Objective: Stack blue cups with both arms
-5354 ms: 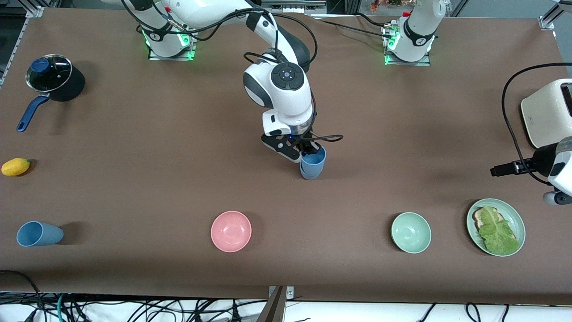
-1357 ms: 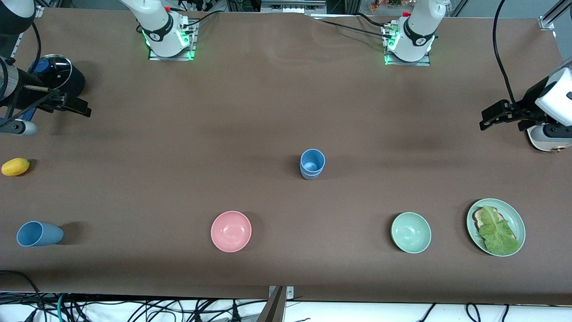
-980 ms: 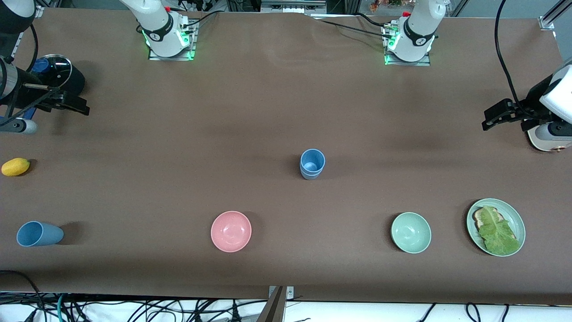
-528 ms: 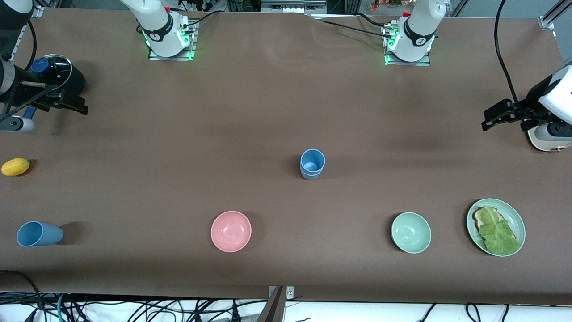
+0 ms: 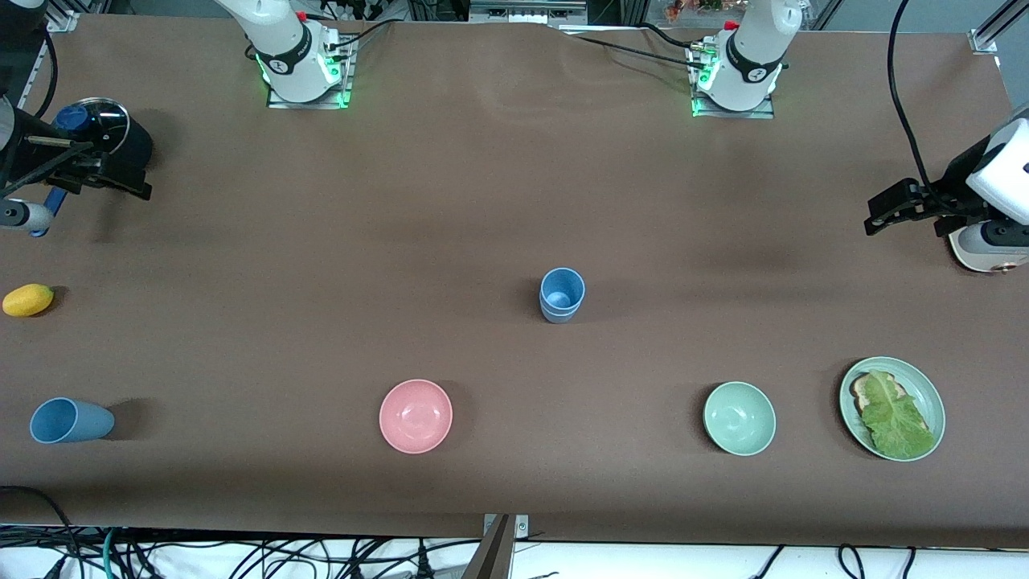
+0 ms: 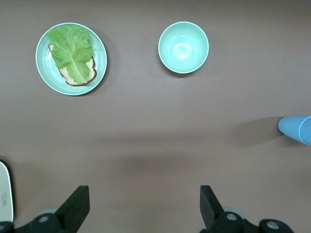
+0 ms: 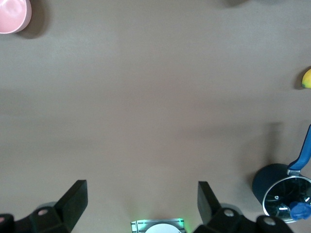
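Observation:
Two blue cups point(image 5: 562, 295) stand nested upright mid-table; this stack also shows at the edge of the left wrist view point(image 6: 295, 129). A third blue cup point(image 5: 68, 420) stands upright near the front edge at the right arm's end. My right gripper point(image 5: 133, 178) hangs open and empty in the air beside the pot, its fingers point(image 7: 73, 201) wide apart around bare table. My left gripper point(image 5: 878, 213) hovers open and empty at the left arm's end, fingers point(image 6: 77, 208) spread wide. Both grippers are far from every cup.
A pink bowl point(image 5: 416, 416), a green bowl point(image 5: 739, 418) and a green plate point(image 5: 930, 398) with bread and lettuce sit along the front. A lidded black pot point(image 5: 100, 137) and a lemon point(image 5: 27, 299) are at the right arm's end. A white toaster point(image 6: 4, 191) is by the left gripper.
The right gripper has risen and moved far across the table, to the pot. The left gripper has risen and moved a little across. The cups are as before.

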Motion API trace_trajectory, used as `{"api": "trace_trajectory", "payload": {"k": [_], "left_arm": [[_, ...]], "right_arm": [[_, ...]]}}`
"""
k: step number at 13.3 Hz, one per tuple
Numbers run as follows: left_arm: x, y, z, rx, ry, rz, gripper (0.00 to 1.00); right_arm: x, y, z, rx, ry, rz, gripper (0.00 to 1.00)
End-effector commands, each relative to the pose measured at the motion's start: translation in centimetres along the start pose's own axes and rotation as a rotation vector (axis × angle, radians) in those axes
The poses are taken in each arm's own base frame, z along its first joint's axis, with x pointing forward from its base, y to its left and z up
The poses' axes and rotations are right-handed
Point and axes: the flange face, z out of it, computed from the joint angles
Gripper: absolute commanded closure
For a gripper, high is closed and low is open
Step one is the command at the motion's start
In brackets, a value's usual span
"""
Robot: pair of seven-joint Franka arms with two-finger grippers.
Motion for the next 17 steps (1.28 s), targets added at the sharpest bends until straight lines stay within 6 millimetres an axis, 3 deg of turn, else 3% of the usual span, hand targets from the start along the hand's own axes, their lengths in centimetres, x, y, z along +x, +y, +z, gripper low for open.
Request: {"api": "trace_trajectory", "payload": {"k": [1, 17], "left_arm": [[0.30, 0.10, -0.31, 0.026, 0.002, 0.026, 0.00], [0.59, 0.37, 0.33, 0.026, -0.008, 0.031, 0.00]], "right_arm": [[-0.41, 0.45, -0.87, -0.007, 0.012, 0.004, 0.00], [-0.37, 0.32, -0.84, 0.004, 0.014, 0.001, 0.00]]}}
